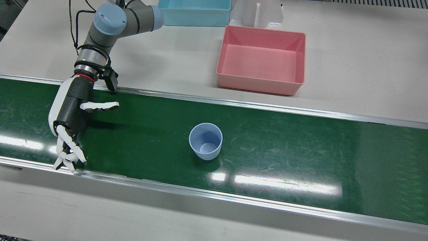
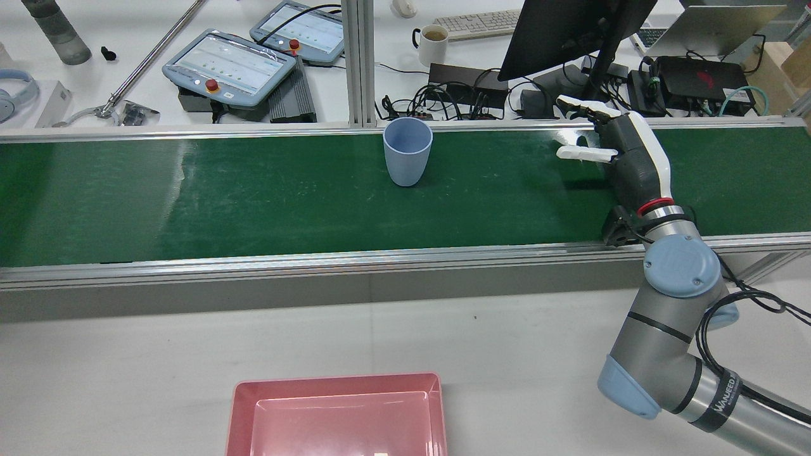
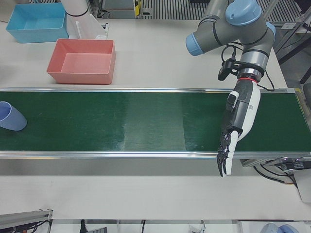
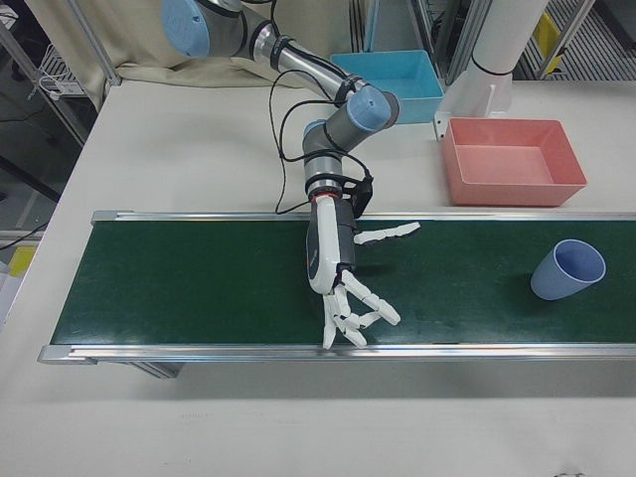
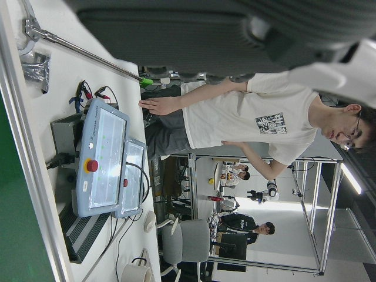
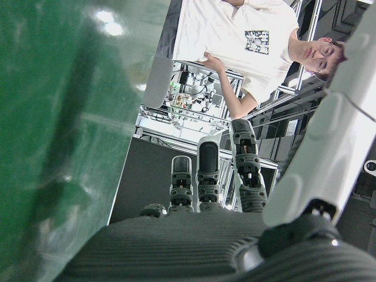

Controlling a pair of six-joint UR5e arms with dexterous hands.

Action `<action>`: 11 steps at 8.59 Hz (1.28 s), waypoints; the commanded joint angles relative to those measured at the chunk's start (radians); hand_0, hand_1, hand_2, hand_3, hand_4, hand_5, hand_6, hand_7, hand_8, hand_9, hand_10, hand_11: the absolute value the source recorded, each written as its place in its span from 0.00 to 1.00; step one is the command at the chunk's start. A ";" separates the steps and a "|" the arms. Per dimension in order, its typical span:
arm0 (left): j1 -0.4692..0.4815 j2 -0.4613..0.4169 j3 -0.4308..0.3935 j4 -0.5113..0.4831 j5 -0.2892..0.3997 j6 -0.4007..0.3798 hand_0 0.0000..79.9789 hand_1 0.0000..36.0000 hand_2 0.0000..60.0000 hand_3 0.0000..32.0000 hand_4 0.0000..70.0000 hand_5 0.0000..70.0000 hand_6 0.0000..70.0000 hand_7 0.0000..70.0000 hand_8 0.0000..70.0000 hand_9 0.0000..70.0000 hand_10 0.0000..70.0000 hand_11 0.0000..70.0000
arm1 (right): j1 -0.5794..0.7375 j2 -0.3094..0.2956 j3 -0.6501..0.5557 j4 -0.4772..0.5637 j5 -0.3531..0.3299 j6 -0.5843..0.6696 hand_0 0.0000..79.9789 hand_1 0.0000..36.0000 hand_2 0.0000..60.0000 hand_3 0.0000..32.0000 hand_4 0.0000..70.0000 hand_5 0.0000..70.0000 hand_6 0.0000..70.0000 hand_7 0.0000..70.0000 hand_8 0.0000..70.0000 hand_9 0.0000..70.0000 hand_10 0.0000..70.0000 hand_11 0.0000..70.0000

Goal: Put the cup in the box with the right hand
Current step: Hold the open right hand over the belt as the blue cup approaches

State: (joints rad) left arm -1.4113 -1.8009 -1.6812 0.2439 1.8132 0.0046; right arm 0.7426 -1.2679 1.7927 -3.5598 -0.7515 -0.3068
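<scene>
A light blue cup [image 1: 205, 140] stands upright and alone on the green conveyor belt [image 1: 301, 147]; it also shows in the rear view [image 2: 407, 151], the left-front view [image 3: 10, 116] and the right-front view [image 4: 566, 270]. The pink box [image 1: 260, 63] sits on the white table beyond the belt, with nothing inside. My right hand [image 1: 72, 113] hovers over the belt well to the side of the cup, fingers spread, thumb out, holding nothing; it also shows in the rear view [image 2: 624, 158] and the right-front view [image 4: 338, 268]. My left hand [image 3: 238, 121] hangs open over the belt's far end.
A blue box [image 1: 194, 13] and a white pedestal [image 1: 257, 15] stand behind the pink box. Metal rails [image 1: 234, 102] edge the belt on both sides. Monitors, pendants, cables and a mug [image 2: 434, 44] crowd the desk past the belt. People show in both hand views.
</scene>
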 commanded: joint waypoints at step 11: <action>0.000 0.000 0.001 0.000 0.000 0.000 0.00 0.00 0.00 0.00 0.00 0.00 0.00 0.00 0.00 0.00 0.00 0.00 | -0.008 0.002 0.002 -0.001 0.000 0.000 0.60 0.16 0.00 0.00 0.31 0.05 0.18 0.82 0.13 0.32 0.00 0.00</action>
State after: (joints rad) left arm -1.4113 -1.8009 -1.6812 0.2439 1.8131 0.0046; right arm 0.7348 -1.2655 1.7948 -3.5608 -0.7516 -0.3068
